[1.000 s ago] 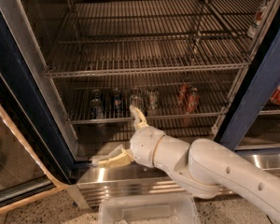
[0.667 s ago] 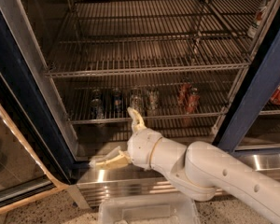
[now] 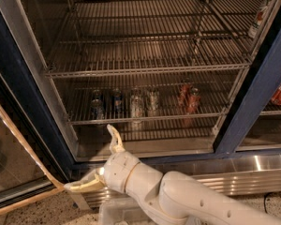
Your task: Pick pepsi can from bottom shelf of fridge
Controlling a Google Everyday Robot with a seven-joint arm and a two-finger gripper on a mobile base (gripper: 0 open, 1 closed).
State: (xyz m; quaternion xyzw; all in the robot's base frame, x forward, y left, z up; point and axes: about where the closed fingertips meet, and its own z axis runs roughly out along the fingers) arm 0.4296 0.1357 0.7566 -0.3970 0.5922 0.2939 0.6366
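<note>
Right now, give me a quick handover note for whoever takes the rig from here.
The hand is open and empty, low in front of the fridge, below the bottom shelf.
The pepsi can stands upright on that shelf, left in the row, beside a dark can; pale cans and red cans are to its right.
Done: arm at the fridge.
Left: raise the hand, reach in, grip the can, lift it out.

Hand (image 3: 97, 163) low before fridge (image 3: 235, 125); arm (image 3: 201, 204) cropped bottom-right.
</note>
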